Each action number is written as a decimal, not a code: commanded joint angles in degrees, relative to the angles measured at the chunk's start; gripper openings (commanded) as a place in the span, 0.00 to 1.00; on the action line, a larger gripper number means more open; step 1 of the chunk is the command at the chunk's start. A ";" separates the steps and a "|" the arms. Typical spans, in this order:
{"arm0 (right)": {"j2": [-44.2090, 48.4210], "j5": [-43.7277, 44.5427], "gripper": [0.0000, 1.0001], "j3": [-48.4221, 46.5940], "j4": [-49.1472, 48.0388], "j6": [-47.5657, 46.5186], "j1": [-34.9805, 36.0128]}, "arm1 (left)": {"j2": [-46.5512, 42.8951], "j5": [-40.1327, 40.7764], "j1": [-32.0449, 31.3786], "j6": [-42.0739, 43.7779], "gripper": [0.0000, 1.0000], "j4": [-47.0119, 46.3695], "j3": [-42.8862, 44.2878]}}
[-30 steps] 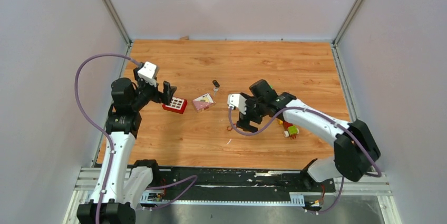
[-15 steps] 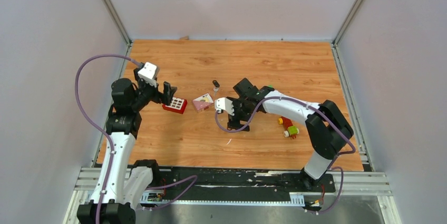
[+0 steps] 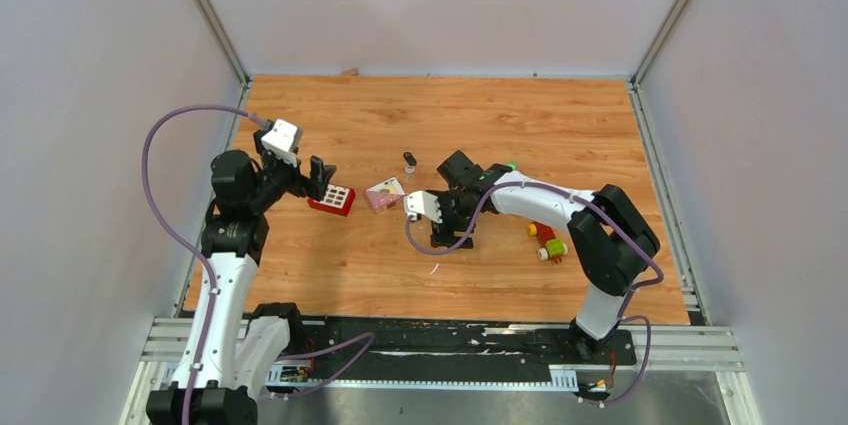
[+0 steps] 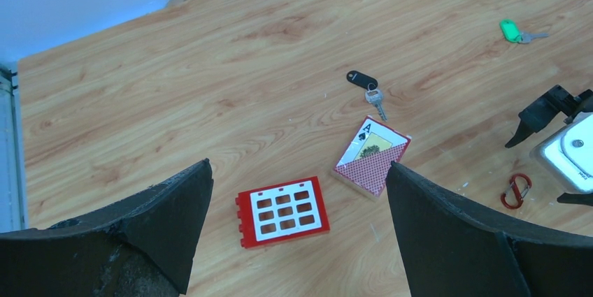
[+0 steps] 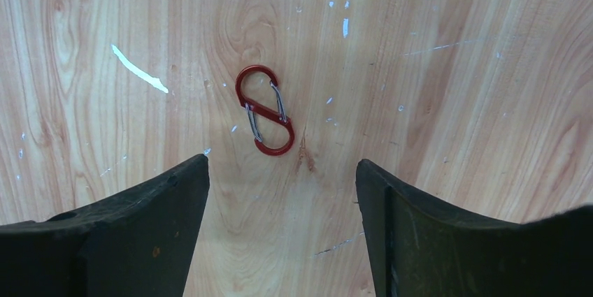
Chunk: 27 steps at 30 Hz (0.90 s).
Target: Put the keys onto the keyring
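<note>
One keyring (image 5: pixel 264 110), right wrist view: long axis upper-left to lower-right.

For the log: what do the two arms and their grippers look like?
Both arms, left arm and right arm, have white link shells with black joints. A purple cable loops along each. Each wrist carries a white camera block. The left gripper and right gripper have broad, matte black fingers, scuffed.
</note>
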State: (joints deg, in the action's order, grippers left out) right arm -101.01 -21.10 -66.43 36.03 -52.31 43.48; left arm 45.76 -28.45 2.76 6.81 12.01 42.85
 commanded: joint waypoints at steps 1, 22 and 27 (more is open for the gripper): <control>-1.04 -1.46 0.75 -1.70 0.19 -2.77 0.38 | -1.42 -1.22 0.22 0.75 1.00 -2.21 -0.18; -5.04 -1.53 0.58 -1.33 -2.15 -2.25 2.19 | -1.41 -1.89 0.14 1.10 1.00 -2.54 -0.55; -5.83 -1.70 0.45 -1.25 -1.79 -2.46 2.26 | -1.48 -2.13 0.15 1.10 1.00 -2.57 -0.57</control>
State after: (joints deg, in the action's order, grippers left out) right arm -104.92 -21.69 -66.63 35.73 -54.06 45.39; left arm 45.04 -29.54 2.76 6.92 11.29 42.37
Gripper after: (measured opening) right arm 0.492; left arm 1.000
